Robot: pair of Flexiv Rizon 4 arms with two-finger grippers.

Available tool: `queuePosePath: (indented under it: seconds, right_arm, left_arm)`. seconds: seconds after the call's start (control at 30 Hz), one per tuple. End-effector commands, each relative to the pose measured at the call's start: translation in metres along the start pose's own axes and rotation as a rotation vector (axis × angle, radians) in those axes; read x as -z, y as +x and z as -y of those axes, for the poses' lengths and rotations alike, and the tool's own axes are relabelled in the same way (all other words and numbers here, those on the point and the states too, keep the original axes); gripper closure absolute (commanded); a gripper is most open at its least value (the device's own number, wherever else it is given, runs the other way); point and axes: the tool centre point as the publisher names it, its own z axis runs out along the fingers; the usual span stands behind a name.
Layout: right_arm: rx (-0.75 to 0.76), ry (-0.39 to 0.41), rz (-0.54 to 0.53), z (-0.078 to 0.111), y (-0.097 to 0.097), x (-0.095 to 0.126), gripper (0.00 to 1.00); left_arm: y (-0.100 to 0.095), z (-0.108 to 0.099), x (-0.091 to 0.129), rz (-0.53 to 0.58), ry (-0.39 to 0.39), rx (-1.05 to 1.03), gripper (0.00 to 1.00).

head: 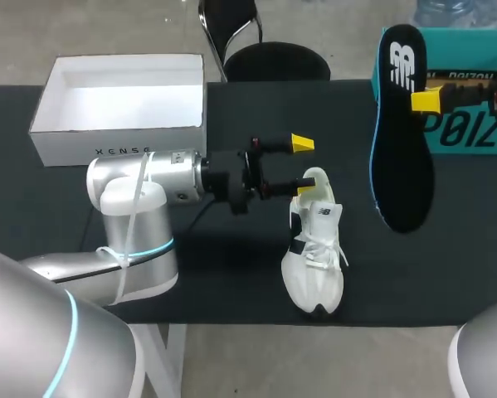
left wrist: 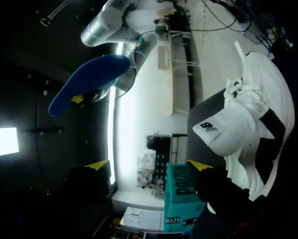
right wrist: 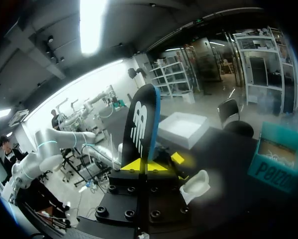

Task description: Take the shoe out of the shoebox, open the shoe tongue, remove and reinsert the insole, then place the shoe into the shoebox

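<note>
Insole [head: 401,166], likely light, thin and floppy, pinched by its edge near the logo end in right gripper [right wrist: 146,165], at two o'clock from white sneaker [head: 314,257]; left gripper [head: 301,166] splayed apart at the sneaker's soft collar, twelve o'clock.

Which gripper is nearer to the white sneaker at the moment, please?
Left. The left gripper sits open at the heel end of the white sneaker, one fingertip at its collar; the right gripper is well off to the side, shut on the black insole.
</note>
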Motion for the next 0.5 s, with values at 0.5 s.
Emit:
queuePosePath:
  seconds: [0.5]
  right_arm:
    - [-0.161,0.289,0.005,-0.009,-0.073,0.001,1.00]
  left_arm:
    - [0.001,0.001,-0.001,0.003,-0.006,-0.002,0.00]
